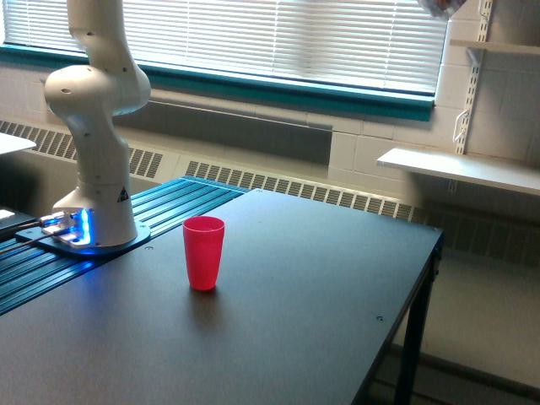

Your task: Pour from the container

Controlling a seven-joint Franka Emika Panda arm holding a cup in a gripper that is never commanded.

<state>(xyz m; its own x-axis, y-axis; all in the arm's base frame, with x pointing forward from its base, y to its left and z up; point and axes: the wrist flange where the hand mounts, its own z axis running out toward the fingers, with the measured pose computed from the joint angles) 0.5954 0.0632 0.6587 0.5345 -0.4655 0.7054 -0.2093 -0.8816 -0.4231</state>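
Note:
Only the arm's white base and lower links [97, 126] show, at the exterior view's left, rising out of the top of the frame. The gripper is out of view. At the top edge on the right, a small pale see-through shape with a reddish tint [440, 7] pokes into the frame. It looks like the bottom of the container, but too little shows to be sure. An opaque red plastic cup [203, 252] stands upright on the dark table [295, 321], well below and to the left of that shape.
The arm's base [84, 232] glows blue on a ribbed teal plate [169, 207] at the table's left. The table's right edge [426, 278] drops off to the floor. White wall shelves [460, 167] hang at the right, beside the window blinds.

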